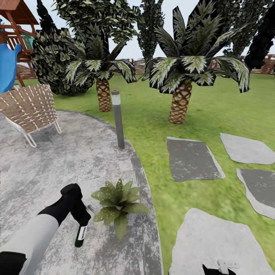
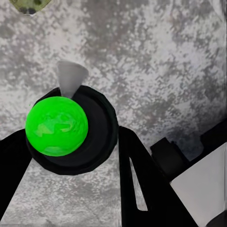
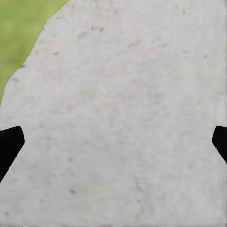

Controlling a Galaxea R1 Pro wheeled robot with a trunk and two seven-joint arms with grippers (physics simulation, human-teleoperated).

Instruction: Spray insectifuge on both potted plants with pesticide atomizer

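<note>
Grey bollard (image 1: 118,119) stands behind potted plant (image 1: 119,201); left gripper (image 1: 81,220) grips atomizer (image 1: 80,235); right gripper, seemingly open.

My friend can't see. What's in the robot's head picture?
The left claw holds the pesticide atomizer beside a small potted plant on the grey patio. Behind are a lamp post, palm trees, lawn and stepping stones.
</note>
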